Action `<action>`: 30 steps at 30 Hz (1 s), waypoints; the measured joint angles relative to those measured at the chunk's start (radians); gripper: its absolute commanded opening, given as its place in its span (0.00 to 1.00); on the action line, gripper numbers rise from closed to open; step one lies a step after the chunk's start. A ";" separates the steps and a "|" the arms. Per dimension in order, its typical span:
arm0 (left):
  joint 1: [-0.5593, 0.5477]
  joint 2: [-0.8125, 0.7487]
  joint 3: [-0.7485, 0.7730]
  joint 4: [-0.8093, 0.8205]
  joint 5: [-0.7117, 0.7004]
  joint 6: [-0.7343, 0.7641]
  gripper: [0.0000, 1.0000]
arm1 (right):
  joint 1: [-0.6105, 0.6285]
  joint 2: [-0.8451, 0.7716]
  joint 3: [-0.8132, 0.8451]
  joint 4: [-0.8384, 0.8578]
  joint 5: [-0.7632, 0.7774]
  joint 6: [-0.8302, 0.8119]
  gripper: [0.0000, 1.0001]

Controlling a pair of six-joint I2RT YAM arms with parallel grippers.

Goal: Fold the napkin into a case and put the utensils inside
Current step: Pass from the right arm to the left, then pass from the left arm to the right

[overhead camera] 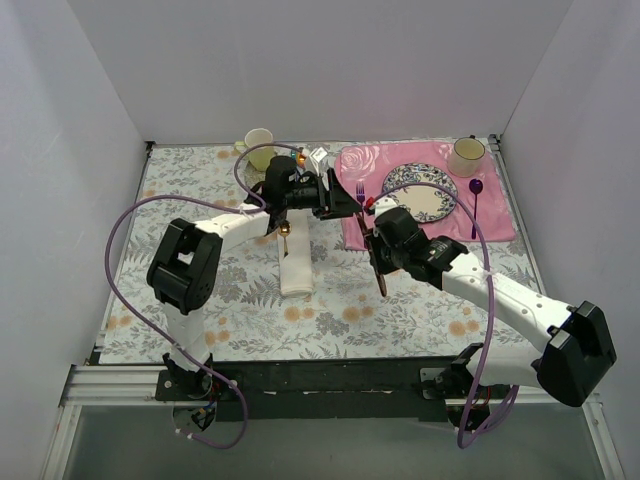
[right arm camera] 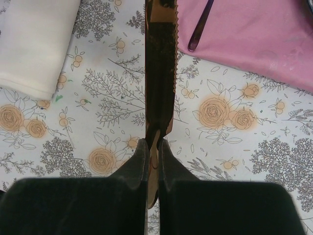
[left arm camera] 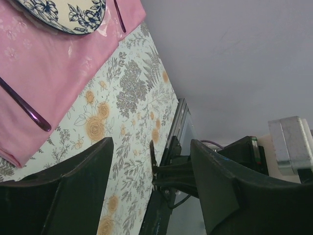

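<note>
The cream napkin (overhead camera: 296,272) lies folded into a narrow strip on the floral tablecloth; it also shows at the top left of the right wrist view (right arm camera: 34,44). The spoon's gold bowl (overhead camera: 285,232) lies at the napkin's far end, and its handle points toward the near end. My right gripper (overhead camera: 376,262) (right arm camera: 152,144) is shut on the copper knife (right arm camera: 160,73), held above the cloth just right of the napkin, blade pointing away from the fingers. My left gripper (overhead camera: 352,205) (left arm camera: 151,142) is open and empty, raised by the placemat's left edge.
A pink placemat (overhead camera: 500,215) at the back right carries a floral plate (overhead camera: 420,192), a purple fork (overhead camera: 361,192) and a purple spoon (overhead camera: 475,205). Cups stand at the back (overhead camera: 260,148) (overhead camera: 466,155). White walls surround the table.
</note>
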 measured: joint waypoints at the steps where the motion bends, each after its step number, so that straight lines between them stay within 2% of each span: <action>1: -0.004 0.006 0.000 0.005 -0.002 -0.008 0.61 | 0.002 0.002 0.004 0.000 0.000 0.000 0.01; 5: -0.021 0.029 -0.002 0.021 -0.011 -0.034 0.54 | 0.006 0.003 0.014 0.000 -0.002 0.002 0.01; 8: -0.028 0.035 -0.008 0.029 -0.017 -0.051 0.27 | 0.011 0.003 0.020 0.001 -0.002 0.002 0.01; 10: -0.031 0.035 -0.017 0.041 -0.018 -0.062 0.00 | 0.014 0.003 0.023 0.000 -0.002 0.002 0.01; 12: -0.031 0.035 -0.019 0.057 -0.013 -0.077 0.00 | 0.017 0.003 0.025 0.002 -0.003 0.001 0.01; 15: -0.029 0.036 -0.019 0.101 0.016 -0.088 0.00 | 0.017 0.004 0.026 0.013 -0.020 -0.006 0.33; 16: -0.027 0.036 -0.019 0.107 0.027 -0.089 0.00 | 0.016 0.004 0.030 0.013 -0.031 -0.009 0.54; 19: -0.010 0.036 -0.019 0.128 0.078 -0.085 0.00 | 0.016 0.003 0.055 0.021 -0.096 -0.043 0.80; 22: 0.013 0.036 -0.019 0.131 0.140 -0.074 0.00 | -0.002 -0.025 0.064 0.060 -0.217 -0.097 0.87; 24: 0.034 0.036 -0.019 0.145 0.195 -0.071 0.00 | -0.047 -0.055 0.071 0.076 -0.332 -0.127 0.87; 27: 0.073 0.035 -0.019 0.194 0.290 -0.072 0.00 | -0.127 -0.050 0.124 0.080 -0.472 -0.143 0.81; 28: 0.083 0.035 -0.019 0.215 0.320 -0.074 0.00 | -0.159 -0.034 0.152 0.082 -0.528 -0.143 0.73; 30: 0.105 0.032 -0.019 0.252 0.372 -0.076 0.00 | -0.230 0.018 0.216 0.097 -0.666 -0.141 0.66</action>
